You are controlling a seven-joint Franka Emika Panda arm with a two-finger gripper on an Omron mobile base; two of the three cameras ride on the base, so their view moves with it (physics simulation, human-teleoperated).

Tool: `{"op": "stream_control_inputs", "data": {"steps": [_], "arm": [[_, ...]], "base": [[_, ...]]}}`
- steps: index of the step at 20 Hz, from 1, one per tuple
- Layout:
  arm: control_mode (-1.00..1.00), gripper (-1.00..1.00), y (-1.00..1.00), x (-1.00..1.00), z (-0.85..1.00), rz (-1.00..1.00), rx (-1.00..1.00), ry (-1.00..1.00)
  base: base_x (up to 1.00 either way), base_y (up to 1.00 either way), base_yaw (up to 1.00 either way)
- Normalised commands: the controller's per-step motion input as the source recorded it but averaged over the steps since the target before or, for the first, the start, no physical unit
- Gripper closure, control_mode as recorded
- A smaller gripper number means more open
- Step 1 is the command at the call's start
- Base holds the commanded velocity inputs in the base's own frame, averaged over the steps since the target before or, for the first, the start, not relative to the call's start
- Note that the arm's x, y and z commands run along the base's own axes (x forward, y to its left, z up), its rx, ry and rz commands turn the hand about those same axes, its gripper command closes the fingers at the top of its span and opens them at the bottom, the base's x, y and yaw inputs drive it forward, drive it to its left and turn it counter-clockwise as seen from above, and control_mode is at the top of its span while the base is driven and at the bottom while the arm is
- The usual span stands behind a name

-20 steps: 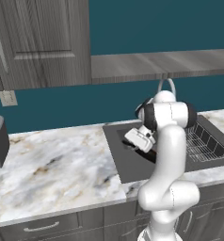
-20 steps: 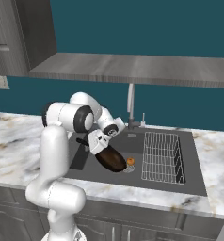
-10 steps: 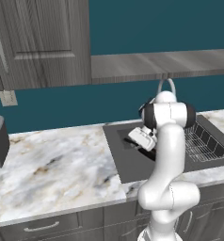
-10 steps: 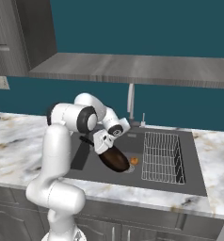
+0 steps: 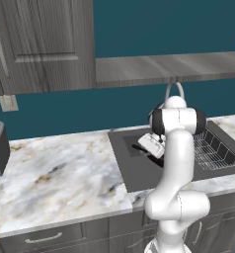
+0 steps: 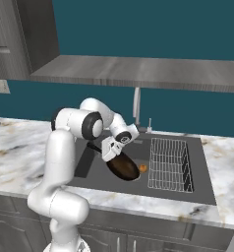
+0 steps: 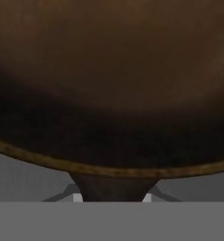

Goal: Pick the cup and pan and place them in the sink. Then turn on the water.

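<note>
Where the marbled white and grey countertop is cut away, a large rectangular dark grey sink is seen, with a tall curved grey gooseneck faucet standing at its back edge. A white robot arm with dark joints is bent down over the left part of the basin. Its two-finger gripper is lowered into the sink and is set narrow around the short black handle of a round dark cast-iron pan with a brownish inside. In the hand view the pan is seen very close, its rim curving across the frame and its handle running down between the fingertips, which lie against the handle on either side. The pan is seen inside the sink, left of the middle; whether it rests on the floor of the basin cannot be told. A small orange object lies just beside the pan's right edge. A grey wire rack is placed in the right part of the sink. A grey shelf is mounted above, against a teal wall, with grey wooden cabinets to the left.
</note>
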Motion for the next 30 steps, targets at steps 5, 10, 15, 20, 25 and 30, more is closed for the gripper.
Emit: {"op": "stream_control_inputs", "data": {"steps": [5, 10, 15, 20, 25, 30], "arm": [[-1.00, 1.00, -0.27, 0.28, -0.27, -0.05, -0.03, 0.00], [-1.00, 1.00, -0.54, 0.21, -0.20, -0.07, -0.01, 0.00], [-1.00, 1.00, -0.29, 0.10, -0.13, -0.10, -0.10, 0.00], [-1.00, 1.00, -0.14, 0.42, -0.55, -0.06, -0.07, 0.09], [-1.00, 1.00, 0.00, 0.49, -0.62, -0.03, -0.07, 0.08], [-1.00, 1.00, 0.00, 0.20, -0.52, -0.01, -0.07, 0.00]], "base": [[0.00, 0.00, 0.00], [0.00, 0.00, 0.00], [0.00, 0.00, 0.00], [0.00, 0.00, 0.00], [0.00, 0.00, 0.00], [0.00, 0.00, 0.00]]}}
